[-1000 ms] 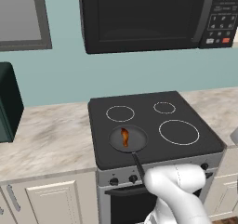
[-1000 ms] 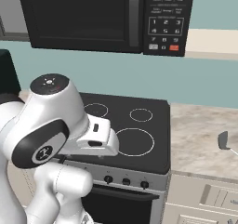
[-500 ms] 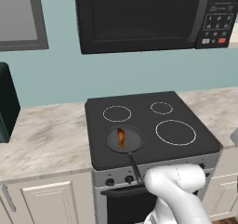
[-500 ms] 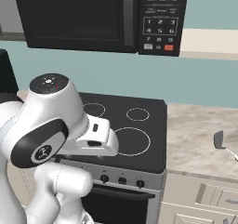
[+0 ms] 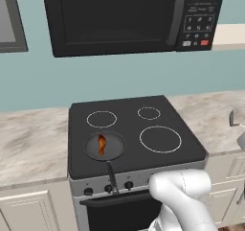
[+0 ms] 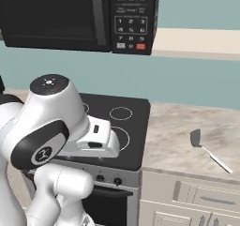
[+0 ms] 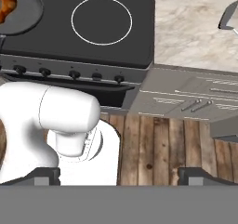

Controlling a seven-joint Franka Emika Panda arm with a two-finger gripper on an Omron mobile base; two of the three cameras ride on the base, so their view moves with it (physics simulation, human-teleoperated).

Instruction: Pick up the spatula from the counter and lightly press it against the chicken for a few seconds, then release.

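Marble counter [image 5: 28,144] runs below a teal wall [image 5: 48,81], broken by a black stove [image 5: 131,141] with a dark microwave [image 5: 115,17] hung above. On the stove's front-left ring sits a small pan [image 5: 115,148] holding the chicken [image 5: 101,144]. Right of the stove the spatula [image 6: 210,152] lies flat on the counter, well apart from the pan, and the gripper [image 7: 120,175] hangs above the wood floor [image 7: 158,144], jaws wide and holding nothing.

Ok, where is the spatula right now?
In the right base view the spatula lies flat on the marble counter, to the right of the stove, with its blade end nearer the stove.
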